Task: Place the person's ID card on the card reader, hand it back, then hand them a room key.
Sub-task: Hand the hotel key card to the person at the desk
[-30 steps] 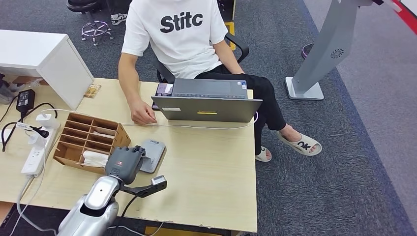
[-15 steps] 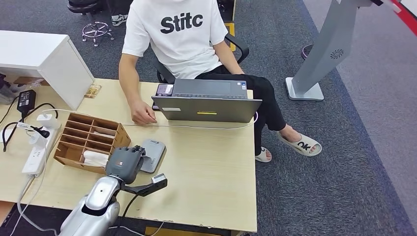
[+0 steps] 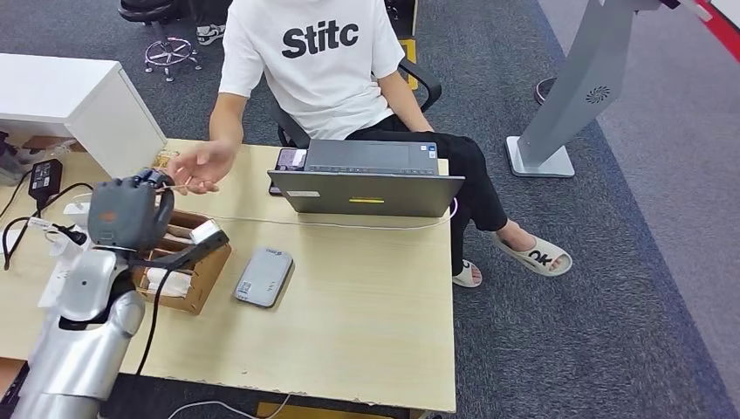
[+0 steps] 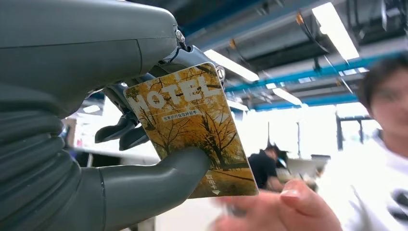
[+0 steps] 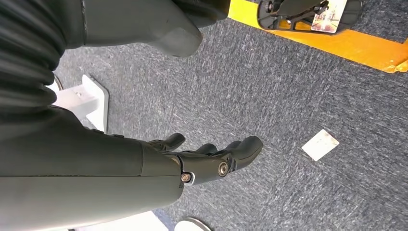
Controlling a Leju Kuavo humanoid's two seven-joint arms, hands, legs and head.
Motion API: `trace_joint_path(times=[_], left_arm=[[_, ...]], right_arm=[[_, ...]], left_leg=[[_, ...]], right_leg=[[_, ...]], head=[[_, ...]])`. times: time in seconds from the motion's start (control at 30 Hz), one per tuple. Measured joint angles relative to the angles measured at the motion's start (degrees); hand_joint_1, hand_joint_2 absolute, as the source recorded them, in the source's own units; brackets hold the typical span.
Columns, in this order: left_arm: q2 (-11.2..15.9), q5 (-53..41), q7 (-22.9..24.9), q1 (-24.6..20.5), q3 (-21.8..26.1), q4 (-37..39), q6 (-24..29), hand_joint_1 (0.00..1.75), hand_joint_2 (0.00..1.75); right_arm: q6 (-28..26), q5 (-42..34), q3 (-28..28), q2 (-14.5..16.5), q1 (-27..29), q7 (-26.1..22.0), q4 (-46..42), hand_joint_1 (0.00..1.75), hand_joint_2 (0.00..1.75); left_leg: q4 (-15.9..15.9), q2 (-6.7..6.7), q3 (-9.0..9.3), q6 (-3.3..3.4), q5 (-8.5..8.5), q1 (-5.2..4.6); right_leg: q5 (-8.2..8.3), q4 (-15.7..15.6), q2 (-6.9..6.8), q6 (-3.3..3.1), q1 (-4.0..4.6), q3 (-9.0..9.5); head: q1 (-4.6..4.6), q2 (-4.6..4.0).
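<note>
L hand (image 3: 129, 216), grey w/ dark fingers, is raised above the light wooden table (image 3: 366, 305), fingers closed round a yellow-brown room key card printed "HOTEL" w/ autumn trees (image 4: 192, 127). In the L wrist view the thick grey thumb (image 4: 168, 168) presses the card's printed face and the darker fingers (image 4: 120, 132) sit behind it, so the card is pinched flat between them, most of it sticking out past the thumb. The person's open hand (image 3: 199, 166), palm up, is just beyond the L hand and v. near it; in the wrist view that person's blurred fingertips (image 4: 288, 207) are at the card's far corner, can't tell if touching. In the head view the card itself is only a thin sliver betw. the two hands.

Below and to the R of the L hand lies the flat grey rounded card reader (image 3: 263, 276) on the table, well apart from it. Directly under the L hand sits the brown wooden compartment organiser (image 3: 188, 271) w/ crumpled white things in its slots. Beyond the reader, a grey laptop (image 3: 366, 188).

R hand (image 5: 211, 159) hangs over dark grey carpet (image 5: 288, 96), fingers loosely extended and apart, holding nothing.
</note>
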Motion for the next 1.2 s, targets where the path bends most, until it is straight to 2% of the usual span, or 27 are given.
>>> trace_joint_path(times=[0.17, 0.57, 0.6, 0.7, 0.73, 0.97, 1.2], left_arm=[[2.52, 0.04, -0.04, -2.09, 2.88, -1.88, 0.43, 1.75, 1.75], [3.08, 0.48, -0.38, -2.25, 4.59, -2.99, 2.03, 1.75, 1.75], [3.06, 0.47, -0.43, -2.24, 4.59, -2.99, 2.15, 1.56, 1.75], [2.84, 0.46, -0.91, -2.07, 4.59, -3.08, 2.86, 0.25, 1.75], [2.67, 0.47, -1.06, -1.88, 4.59, -3.24, 3.24, 0.00, 1.75], [0.36, 1.14, -1.27, 0.94, 4.59, -6.48, 4.23, 0.00, 1.75], [-1.90, 6.55, -4.14, 4.42, 3.95, -11.11, -2.96, 0.00, 1.75]], right_arm=[[-0.02, 0.17, 0.60, 0.00, -0.01, 0.29, 0.00, 0.00, 1.75], [-0.08, 0.27, 0.92, 0.00, -0.05, 0.38, 0.00, 0.00, 1.75], [-0.11, 0.27, 0.92, 0.00, -0.05, 0.39, 0.00, 0.00, 1.75], [-0.17, 0.24, 0.92, 0.00, -0.05, 0.39, 0.00, 0.00, 1.75], [-0.19, 0.21, 0.92, 0.00, -0.05, 0.39, 0.00, 0.00, 1.75], [-0.40, -0.39, 0.92, 0.00, -0.02, 0.46, 0.00, 0.00, 1.75], [-0.93, -1.54, 0.78, -0.05, 0.28, -0.03, 0.00, 0.00, 1.75]], left_leg=[[0.00, -0.01, 0.00, -0.02, 0.02, 0.00], [0.00, -0.06, 0.01, -0.01, 0.05, -0.02], [0.00, -0.06, 0.01, -0.01, 0.06, -0.02], [0.00, -0.06, 0.00, 0.00, 0.06, -0.02], [0.00, -0.06, 0.00, 0.00, 0.06, -0.02], [0.00, -0.04, -0.03, 0.01, 0.04, -0.03], [0.00, -0.02, -0.03, 0.01, 0.04, -0.03]], right_leg=[[0.00, 0.02, -0.02, 0.00, 0.00, 0.00], [0.01, 0.00, -0.10, 0.00, -0.01, 0.03], [0.01, 0.01, -0.10, 0.00, -0.01, 0.03], [0.01, 0.01, -0.09, 0.00, -0.01, 0.03], [0.01, 0.01, -0.09, 0.00, -0.01, 0.03], [0.00, -0.03, -0.07, 0.00, -0.02, -0.02], [0.00, -0.03, -0.04, 0.00, -0.01, -0.06]], head=[[0.01, 0.00], [0.00, 0.00], [0.01, 0.00], [0.01, 0.00], [0.01, 0.00], [0.02, 0.00], [0.00, 0.00]])
